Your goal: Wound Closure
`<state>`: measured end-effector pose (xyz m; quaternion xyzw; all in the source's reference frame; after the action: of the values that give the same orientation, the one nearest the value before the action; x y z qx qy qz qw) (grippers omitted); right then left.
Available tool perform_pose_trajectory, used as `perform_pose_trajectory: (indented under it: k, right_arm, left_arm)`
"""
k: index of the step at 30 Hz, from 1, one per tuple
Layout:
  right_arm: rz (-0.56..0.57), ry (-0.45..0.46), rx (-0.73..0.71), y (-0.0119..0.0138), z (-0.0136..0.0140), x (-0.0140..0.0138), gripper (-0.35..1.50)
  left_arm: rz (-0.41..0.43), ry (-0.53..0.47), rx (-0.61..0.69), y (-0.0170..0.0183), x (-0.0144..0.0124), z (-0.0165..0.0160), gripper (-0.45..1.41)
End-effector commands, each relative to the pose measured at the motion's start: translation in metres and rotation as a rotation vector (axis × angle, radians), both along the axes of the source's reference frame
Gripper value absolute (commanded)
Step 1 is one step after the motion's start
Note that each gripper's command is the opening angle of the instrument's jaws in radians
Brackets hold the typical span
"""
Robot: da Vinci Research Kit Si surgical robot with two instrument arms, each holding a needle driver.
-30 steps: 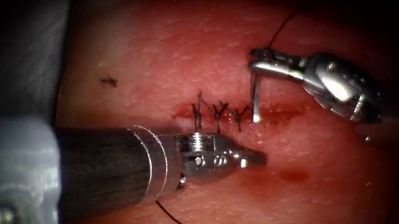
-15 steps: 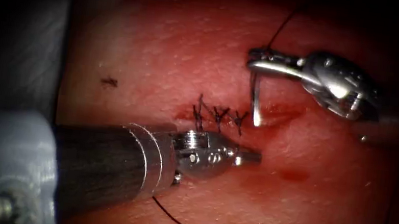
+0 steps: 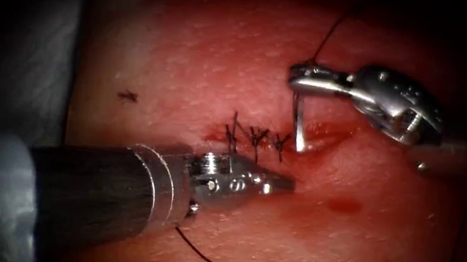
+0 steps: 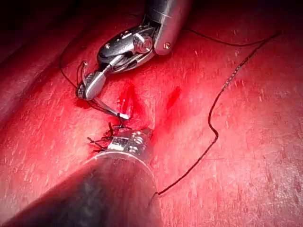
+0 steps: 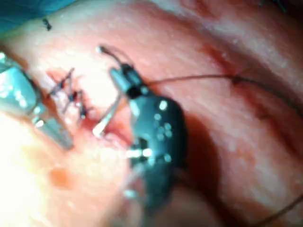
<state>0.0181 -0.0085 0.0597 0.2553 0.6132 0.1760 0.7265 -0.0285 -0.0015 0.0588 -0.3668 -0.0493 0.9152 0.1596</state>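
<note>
Needle (image 3: 300,128) in right tool (image 3: 304,77), tip at cut (image 3: 317,133).

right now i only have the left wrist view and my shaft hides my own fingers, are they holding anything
observer: No. Endoscope view: the left tool has fingers shut on nothing, just below the three stitches.
operator: and the other arm
observer: The right tool grips the needle near its rear end; its point hangs at the cut's open right end. Whether it is in the tissue, I cannot tell.
operator: anything loose far left
observer: A cut end of thread lies on the tissue left of the stitches.
</note>
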Motion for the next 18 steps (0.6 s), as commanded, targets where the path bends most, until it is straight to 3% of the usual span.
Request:
perform_pose_trajectory:
  k: [1, 7, 18]
  right_arm:
    - [-0.003, 0.002, 0.030, -0.0009, 0.0004, 0.0006, -0.35]
    - [-0.002, -0.009, 0.111, 0.0000, 0.0005, 0.0007, -0.35]
    - [0.009, -0.021, 0.118, 0.0013, 0.0002, 0.0008, -0.35]
  left_arm:
    - [0.001, -0.001, 0.001, -0.0002, -0.0006, 0.0007, -0.45]
    - [-0.002, 0.002, -0.002, -0.0004, -0.0009, 0.0009, -0.45]
    - [-0.006, 0.012, -0.003, -0.0011, -0.0020, 0.0009, -0.45]
